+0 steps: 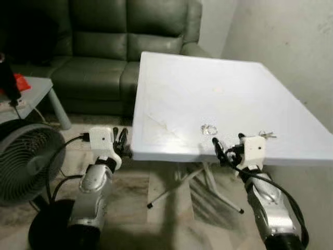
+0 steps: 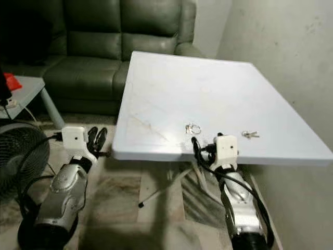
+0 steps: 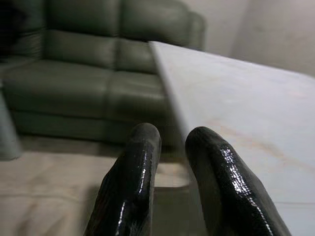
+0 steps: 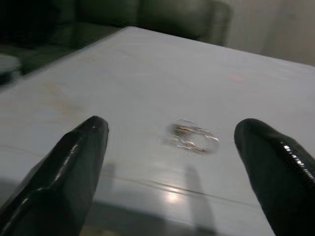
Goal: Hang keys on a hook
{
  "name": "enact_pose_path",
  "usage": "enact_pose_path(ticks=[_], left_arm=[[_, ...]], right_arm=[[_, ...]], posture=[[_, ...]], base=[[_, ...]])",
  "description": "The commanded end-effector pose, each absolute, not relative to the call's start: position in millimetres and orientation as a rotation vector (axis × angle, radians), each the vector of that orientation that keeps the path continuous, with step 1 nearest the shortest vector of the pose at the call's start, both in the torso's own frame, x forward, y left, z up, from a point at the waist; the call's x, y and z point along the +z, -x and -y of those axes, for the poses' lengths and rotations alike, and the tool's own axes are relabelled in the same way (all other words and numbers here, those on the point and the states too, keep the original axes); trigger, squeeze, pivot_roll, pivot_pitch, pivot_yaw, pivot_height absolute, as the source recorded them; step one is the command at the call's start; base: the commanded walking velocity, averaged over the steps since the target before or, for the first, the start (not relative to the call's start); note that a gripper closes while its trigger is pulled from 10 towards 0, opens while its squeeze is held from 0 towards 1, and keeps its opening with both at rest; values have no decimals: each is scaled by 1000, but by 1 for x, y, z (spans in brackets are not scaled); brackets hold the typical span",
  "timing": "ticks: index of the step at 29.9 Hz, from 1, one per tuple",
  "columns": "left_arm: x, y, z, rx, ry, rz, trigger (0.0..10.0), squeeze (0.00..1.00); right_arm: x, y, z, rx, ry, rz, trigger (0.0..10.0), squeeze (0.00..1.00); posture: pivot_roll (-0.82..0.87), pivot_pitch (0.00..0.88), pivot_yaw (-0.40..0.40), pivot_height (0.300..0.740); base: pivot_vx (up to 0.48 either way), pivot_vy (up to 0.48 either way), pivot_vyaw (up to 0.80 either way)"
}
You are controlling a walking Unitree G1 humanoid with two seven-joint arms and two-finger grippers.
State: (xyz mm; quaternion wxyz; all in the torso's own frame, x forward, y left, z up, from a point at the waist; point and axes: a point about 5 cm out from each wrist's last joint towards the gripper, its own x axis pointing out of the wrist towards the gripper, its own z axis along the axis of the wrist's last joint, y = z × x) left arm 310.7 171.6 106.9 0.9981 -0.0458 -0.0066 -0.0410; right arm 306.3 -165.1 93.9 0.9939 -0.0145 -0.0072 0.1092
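at the far left a round black fan [image 1: 23,161] stands on the floor, and behind it a small grey side table [image 1: 39,88] carries something red [image 1: 21,82]. a dark green sofa [image 1: 104,47] runs along the far wall.

the left gripper [image 1: 122,141] is raised just off the near left corner of the white table [image 1: 171,83], level with the table's edge and over the floor. in the left wrist view its two black fingers [image 3: 135,182] stand close together with a narrow gap between them and nothing held.

on the table, near its front edge and about midway along it, lies a small silver key ring [image 1: 208,129], flat on the bare top. the right gripper [image 1: 228,145] sits at the front edge just on the near side of that ring; in the right wrist view its fingers [image 4: 74,162] are spread wide apart, and the ring [image 4: 192,137] lies between them and a little beyond, blurred, untouched.

further right, also near the front edge, a second small bunch of keys [image 1: 267,135] lies on the table, just beyond the right wrist's white camera housing [image 1: 253,150].

a pale wall [image 1: 291,36] rises on the far right.
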Motion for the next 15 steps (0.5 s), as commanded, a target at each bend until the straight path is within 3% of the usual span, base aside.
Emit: enact_pose_path(ticks=[1,15], left_arm=[[113,-312,-163,-104,107,38,10000,0],[112,-313,-164,-96,96,15,10000,0]], right_arm=[[99,-308,174,201,47,24,10000,0],[100,-310,173,206,49,22,10000,0]], posture=[[-12,0,-91,740],[-10,0,-95,740]], base=[[0,0,0],[0,0,0]])
